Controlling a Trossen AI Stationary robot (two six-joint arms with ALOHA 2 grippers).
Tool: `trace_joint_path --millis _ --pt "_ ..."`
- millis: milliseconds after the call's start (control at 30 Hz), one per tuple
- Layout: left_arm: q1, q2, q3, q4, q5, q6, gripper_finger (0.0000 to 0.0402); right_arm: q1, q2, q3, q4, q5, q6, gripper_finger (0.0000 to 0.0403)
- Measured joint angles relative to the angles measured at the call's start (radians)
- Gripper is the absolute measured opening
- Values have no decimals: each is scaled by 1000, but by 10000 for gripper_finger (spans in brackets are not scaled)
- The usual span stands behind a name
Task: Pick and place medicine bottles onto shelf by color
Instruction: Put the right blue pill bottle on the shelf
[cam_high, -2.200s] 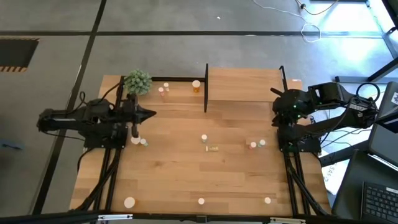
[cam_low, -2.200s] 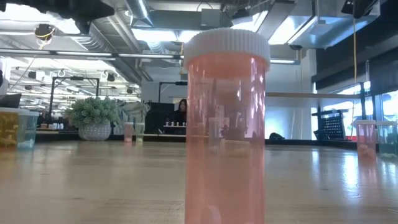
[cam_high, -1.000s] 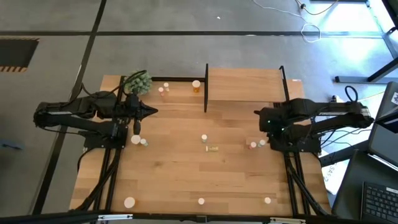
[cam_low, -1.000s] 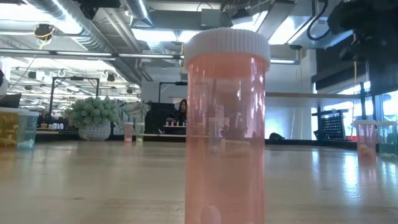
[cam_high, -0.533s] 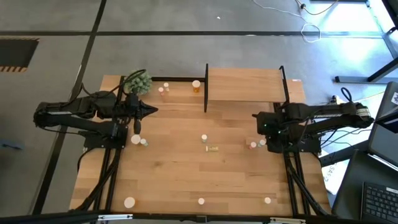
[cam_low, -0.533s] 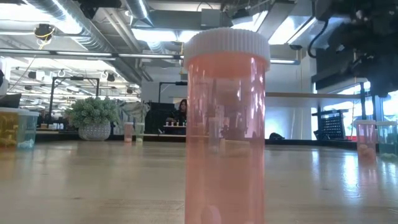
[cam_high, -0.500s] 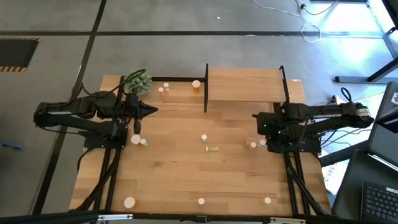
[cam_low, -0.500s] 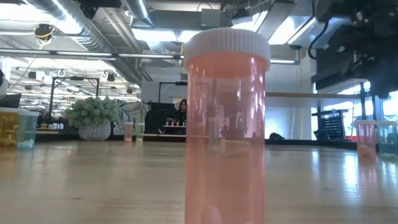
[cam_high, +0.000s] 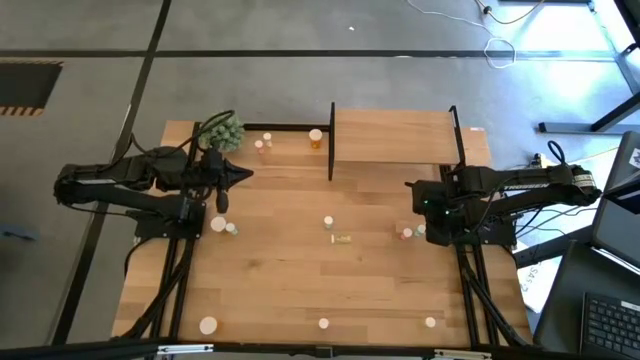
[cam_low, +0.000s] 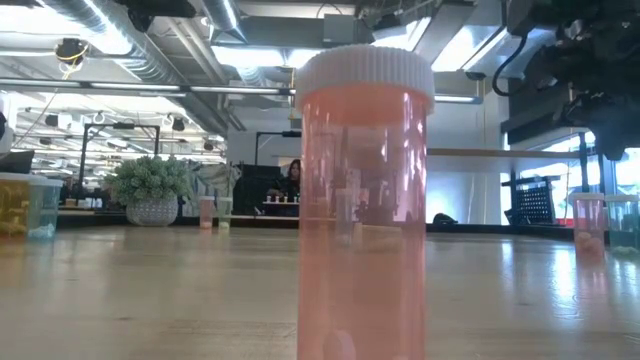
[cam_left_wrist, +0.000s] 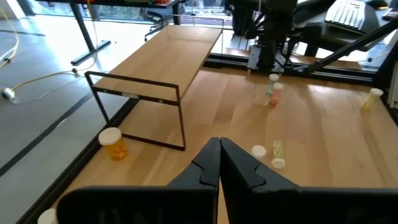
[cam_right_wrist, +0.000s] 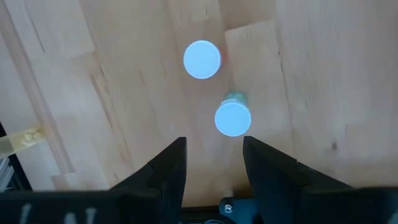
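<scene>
Directly below the right gripper (cam_right_wrist: 212, 165), two medicine bottles stand upright on the counter (cam_high: 300, 280), caps up: a green bottle (cam_right_wrist: 232, 117) just ahead of the spread jaws and a pink-red bottle (cam_right_wrist: 202, 60) just beyond it, close together but apart. Both sit at the counter's right side, nearer than the shelf (cam_high: 392, 135). The right arm is clearly closer; a straight descent looks enough. The left gripper (cam_high: 243, 178) waits at far left, jaws pressed together, empty.
</scene>
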Motion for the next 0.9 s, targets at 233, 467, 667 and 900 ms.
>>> trace_joint_path --millis 233,467,667,900 --pt "0 64 23 -3 56 -1 0 0 0 0 0 0 -2 161" --pt "0 210 207 -197 106 -22 0 0 0 0 0 0 0 161" --pt "2 329 299 -309 182 -71 0 0 0 0 -1 0 0 161" --pt "21 380 298 -318 283 -75 0 0 0 0 -1 0 33 161"
